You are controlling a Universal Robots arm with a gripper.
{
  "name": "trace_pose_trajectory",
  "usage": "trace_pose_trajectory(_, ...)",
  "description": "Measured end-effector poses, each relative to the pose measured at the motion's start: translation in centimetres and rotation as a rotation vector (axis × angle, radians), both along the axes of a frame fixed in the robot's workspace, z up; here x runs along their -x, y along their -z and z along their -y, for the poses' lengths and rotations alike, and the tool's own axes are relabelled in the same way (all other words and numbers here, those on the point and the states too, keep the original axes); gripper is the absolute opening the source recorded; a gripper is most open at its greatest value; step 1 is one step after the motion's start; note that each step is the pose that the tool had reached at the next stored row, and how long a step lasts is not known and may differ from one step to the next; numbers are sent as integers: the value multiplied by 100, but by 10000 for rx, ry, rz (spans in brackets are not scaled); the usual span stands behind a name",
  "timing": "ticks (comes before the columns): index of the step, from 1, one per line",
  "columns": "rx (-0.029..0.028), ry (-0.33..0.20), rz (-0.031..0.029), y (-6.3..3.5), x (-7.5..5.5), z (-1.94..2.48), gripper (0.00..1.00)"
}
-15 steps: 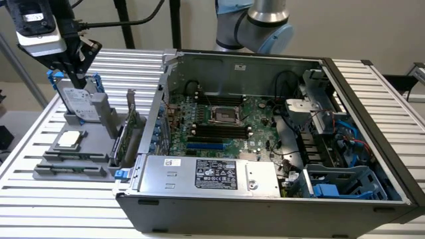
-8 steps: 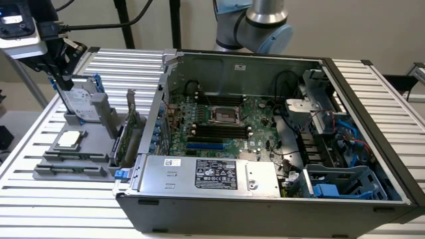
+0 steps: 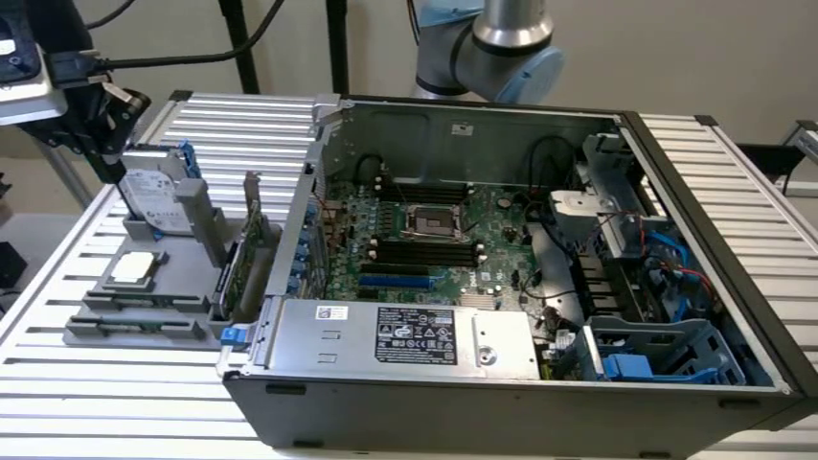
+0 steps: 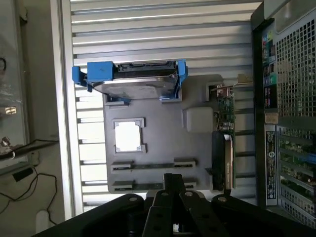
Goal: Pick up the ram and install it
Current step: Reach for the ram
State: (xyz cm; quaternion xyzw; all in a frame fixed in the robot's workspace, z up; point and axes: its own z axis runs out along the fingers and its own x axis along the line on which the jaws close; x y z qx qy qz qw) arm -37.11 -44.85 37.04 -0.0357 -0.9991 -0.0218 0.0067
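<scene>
Hovering over the tray (image 4: 163, 148) on the table (image 4: 148, 29), my pincer (image 4: 173, 185) is pressed together. I see the drive (image 4: 136, 84) and a card (image 4: 226, 128) standing in it.

Nothing can be read: the black label (image 3: 416, 335) on the power supply (image 3: 306, 347), at 6 o'clock in the case (image 3: 511, 414), is illegible.

The arm (image 3: 501, 46) shows a silver-and-pale-blue joint at the exterior view's upper edge, its tube rising out of frame. In the wrist view the claw (image 4: 172, 181) points downward, its black linkage fingers (image 4: 163, 210) drawn together tip to tip.
</scene>
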Motion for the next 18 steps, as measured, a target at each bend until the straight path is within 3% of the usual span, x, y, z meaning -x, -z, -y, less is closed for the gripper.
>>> trace_pose_trajectory(7,1,-11,1,1,11,309,11)
trace_pose_trajectory(10,1,-17,1,3,19,419,11)
trace_pose_trajectory(13,2,-40,14,8,37,462,11)
trace_pose_trajectory(18,12,-241,143,33,75,464,11)
